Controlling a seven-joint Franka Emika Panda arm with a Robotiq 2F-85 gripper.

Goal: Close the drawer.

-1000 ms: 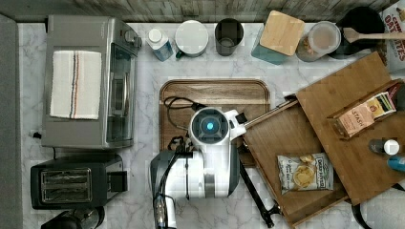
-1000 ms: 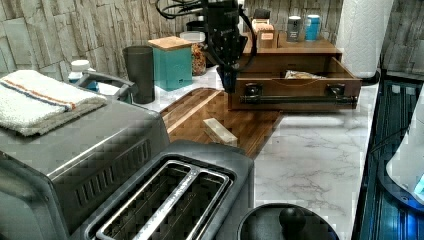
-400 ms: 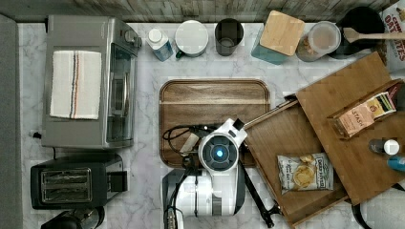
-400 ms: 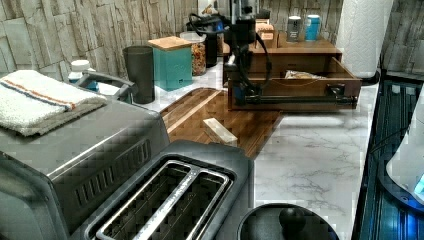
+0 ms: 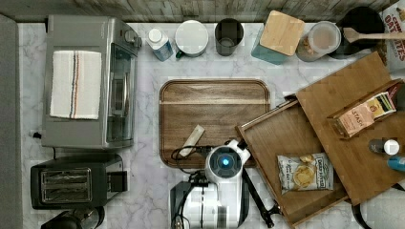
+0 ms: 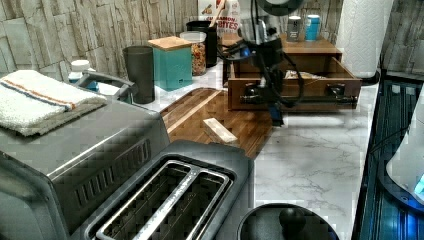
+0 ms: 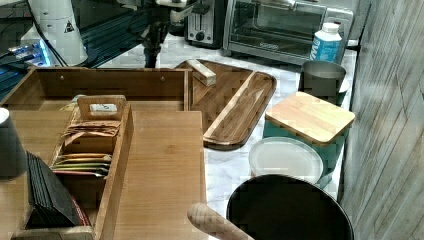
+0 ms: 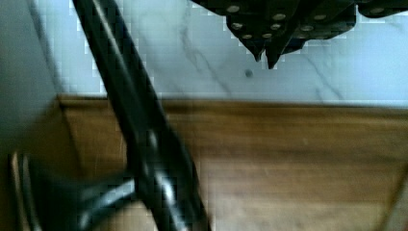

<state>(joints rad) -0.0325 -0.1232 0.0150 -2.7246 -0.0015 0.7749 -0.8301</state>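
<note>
The wooden drawer point(image 5: 279, 136) stands pulled out of its bamboo box, with a chip bag point(image 5: 304, 172) lying in it. A black bar handle point(image 5: 256, 194) runs along its front. In the left view my gripper point(image 6: 276, 114) hangs low over the marble just in front of the drawer front point(image 6: 300, 89), near the handle point(image 6: 310, 99). The wrist view has the fingertips point(image 8: 266, 54) closed together with nothing between them, above the handle point(image 8: 144, 144) and the drawer front point(image 8: 298, 159). In the top view the arm's wrist point(image 5: 224, 162) covers the gripper. Beyond the drawer front point(image 7: 110, 82) in the right view stands the gripper point(image 7: 150, 56).
A dark round-cornered tray point(image 5: 215, 107) with a small wooden block point(image 5: 192, 140) lies beside the drawer. A tea box point(image 5: 364, 115) rests on the bamboo box top point(image 5: 344, 90). Toaster oven point(image 5: 88, 81), toaster point(image 5: 71, 179) and several jars point(image 5: 229, 36) line the counter.
The arm has swung off the tray toward the top view's bottom and sunk lower. In the left view the gripper has moved right and down, in front of the drawer front.
</note>
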